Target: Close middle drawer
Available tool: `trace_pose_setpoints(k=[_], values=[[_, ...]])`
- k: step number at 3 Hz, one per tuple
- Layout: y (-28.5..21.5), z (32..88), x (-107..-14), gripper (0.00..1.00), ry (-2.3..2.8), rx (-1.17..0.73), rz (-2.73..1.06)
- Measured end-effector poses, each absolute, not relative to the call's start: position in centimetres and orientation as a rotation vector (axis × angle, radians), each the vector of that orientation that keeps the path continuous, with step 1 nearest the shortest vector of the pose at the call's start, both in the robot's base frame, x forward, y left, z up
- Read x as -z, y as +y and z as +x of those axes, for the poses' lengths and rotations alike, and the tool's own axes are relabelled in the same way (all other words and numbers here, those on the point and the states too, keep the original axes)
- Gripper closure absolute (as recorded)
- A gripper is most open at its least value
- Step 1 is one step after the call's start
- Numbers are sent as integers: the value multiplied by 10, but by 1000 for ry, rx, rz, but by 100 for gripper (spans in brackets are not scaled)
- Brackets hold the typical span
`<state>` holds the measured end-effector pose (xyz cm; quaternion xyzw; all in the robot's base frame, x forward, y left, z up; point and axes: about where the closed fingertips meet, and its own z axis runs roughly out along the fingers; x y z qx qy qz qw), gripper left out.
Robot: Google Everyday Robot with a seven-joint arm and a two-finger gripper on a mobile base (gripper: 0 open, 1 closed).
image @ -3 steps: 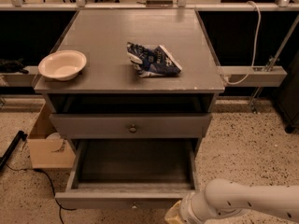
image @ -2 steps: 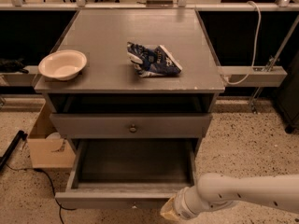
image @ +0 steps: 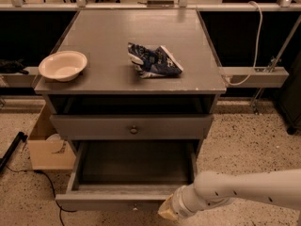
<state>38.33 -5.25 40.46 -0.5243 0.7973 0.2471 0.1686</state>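
Starting at the left, a cardboard box (image: 47, 149) stands on the floor at the 9 o'clock side of the grey bench (image: 113, 36). A pale bowl (image: 63, 65) rests near the bench top's left edge.

Below the top, a drawer with a dark knob (image: 94, 126) sits pushed in. Under it the middle drawer (image: 131, 173) is pulled well out toward 6 o'clock, its bare grey box open to view and nothing in it. Its long axis runs from 9 to 3 o'clock, and its slide runs from 6 to 12.

A crumpled blue bag (image: 153, 60) lies on the bench right of centre, well apart from the bowl.

The claw (image: 168, 211) is low at the drawer's front panel, on its 6 o'clock face and right of the panel's middle. It is apart; I cannot tell whether it touches the panel. The white arm (image: 244, 187) reaches in from 3 o'clock.

The drawer therefore lies at 12 o'clock from the claw. The closing push would probably have to go straight toward 12. Because the contact point is off-centre, the drawer may skew and bind on its slides.
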Motion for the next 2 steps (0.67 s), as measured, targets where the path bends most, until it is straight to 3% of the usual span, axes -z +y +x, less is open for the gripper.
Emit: trace_pose_setpoints(k=[1, 2], values=[[-52, 383, -405, 58, 2267, -703, -1491], [-52, 384, -404, 27, 2267, -703, -1491]])
